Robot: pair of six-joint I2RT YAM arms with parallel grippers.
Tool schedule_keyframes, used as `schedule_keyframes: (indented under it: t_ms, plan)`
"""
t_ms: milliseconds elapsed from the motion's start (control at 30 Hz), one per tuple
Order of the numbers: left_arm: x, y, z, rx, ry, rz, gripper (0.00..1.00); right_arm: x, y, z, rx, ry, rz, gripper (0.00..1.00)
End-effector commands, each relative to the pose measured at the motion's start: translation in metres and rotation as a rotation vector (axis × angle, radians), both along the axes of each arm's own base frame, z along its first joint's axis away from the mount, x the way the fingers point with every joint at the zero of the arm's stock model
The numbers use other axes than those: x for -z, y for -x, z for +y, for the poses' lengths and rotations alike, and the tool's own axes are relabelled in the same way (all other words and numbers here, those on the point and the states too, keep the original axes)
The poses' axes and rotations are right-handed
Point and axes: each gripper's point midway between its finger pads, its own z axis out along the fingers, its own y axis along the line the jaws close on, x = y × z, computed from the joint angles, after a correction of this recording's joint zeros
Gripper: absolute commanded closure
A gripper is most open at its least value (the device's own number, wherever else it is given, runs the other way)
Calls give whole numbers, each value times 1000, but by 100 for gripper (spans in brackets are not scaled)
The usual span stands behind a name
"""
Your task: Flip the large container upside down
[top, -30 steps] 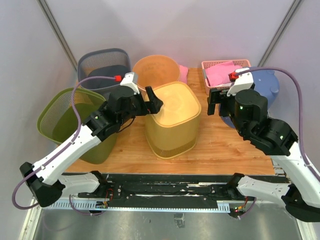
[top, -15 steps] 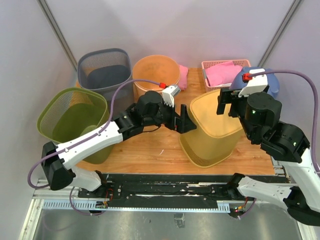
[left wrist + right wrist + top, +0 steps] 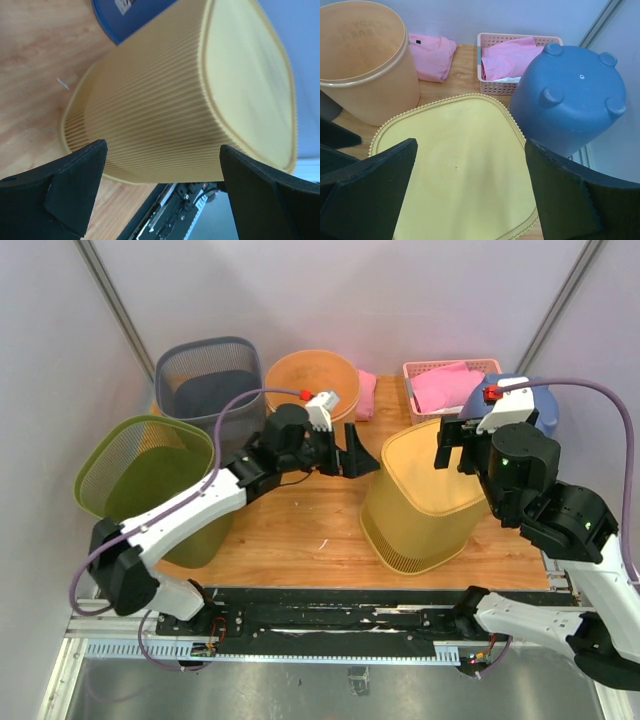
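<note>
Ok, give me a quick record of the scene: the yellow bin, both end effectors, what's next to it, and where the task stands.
container: yellow ribbed bin, base up, rim down on the wooden table
left end effector: open, beside the bin, not gripping it
right end effector: open, above the bin's far edge, holding nothing
neighbours: orange bucket upright behind; blue tub inverted at the far right
task state: bin looks flipped

Note the large yellow container (image 3: 425,502): ribbed plastic walls and a smooth matt base. Your table (image 3: 290,530) is pale wood with visible grain. The green bin (image 3: 140,475) and grey bin (image 3: 195,365) look like fine mesh. The blue tub (image 3: 570,95) is smooth plastic with a faint sheen. The pink cloth (image 3: 432,50) is soft and matt.
</note>
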Motion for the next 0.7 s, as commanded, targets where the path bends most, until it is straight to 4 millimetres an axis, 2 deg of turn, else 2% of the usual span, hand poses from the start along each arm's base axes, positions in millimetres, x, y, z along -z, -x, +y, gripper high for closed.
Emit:
schedule_keyframes:
  t_ms: [0, 33, 167, 367, 467, 533, 567, 667]
  plan:
    - [8, 25, -46, 160, 28, 38, 1, -2, 2, -7, 21, -4, -3, 9]
    - [15, 28, -57, 180, 18, 49, 1, -3, 2, -8, 24, -8, -6, 9]
    - [22, 44, -94, 266, 55, 69, 1, -7, 5, -12, 28, -20, -18, 9]
    - [30, 50, -140, 364, 76, 81, 1, -7, 6, -12, 26, -25, -13, 9]
    - [29, 55, -170, 419, 87, 68, 1, -5, 4, -10, 24, -24, -7, 9]
    - [33, 64, -190, 480, 82, 59, 1, -5, 4, -9, 25, -20, -4, 9]
    - [40, 69, -199, 510, 66, 59, 1, -5, 3, -9, 25, -18, -3, 9]
    - [42, 86, -198, 574, 40, 33, 1, -6, 5, -11, 26, -15, -3, 9]
